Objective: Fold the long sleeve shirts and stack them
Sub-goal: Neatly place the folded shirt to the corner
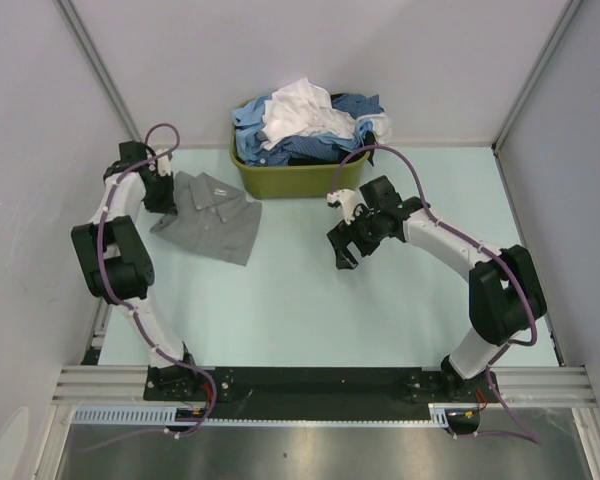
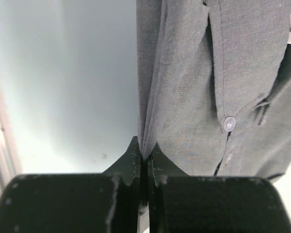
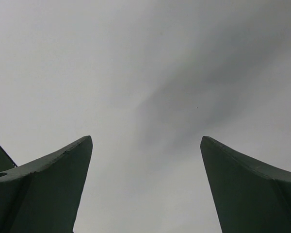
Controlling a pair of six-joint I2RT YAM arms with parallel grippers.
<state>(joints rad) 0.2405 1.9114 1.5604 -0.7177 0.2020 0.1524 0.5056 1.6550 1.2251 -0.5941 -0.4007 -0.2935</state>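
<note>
Pinching a thin fold at the edge of the grey shirt [image 1: 208, 212], our left gripper [image 2: 143, 148] has its fingers pressed together on the cloth. The shirt lies partly folded on the table [image 1: 310, 300] at the left, just beside the near left corner of the olive basket [image 1: 290, 181], where the other shirts [image 1: 305, 125] are heaped. Our right gripper [image 1: 342, 228] hangs over bare table right of centre, fingers wide apart and holding nothing.

We judge the shirt light, limp and thin. It will sag from any single pinch and its layers may slide over one another, so we would take it at a seam, hem or folded edge, and at two well-separated spots for a clean fold.

The overhead view gives us the shirt's whole outline and where both arms stand. Only the left wrist view shows the cloth actually caught between the jaws, along with the weave and a button [image 2: 228, 124]. The right wrist view shows just spread fingertips against a blank pale-grey background.
</note>
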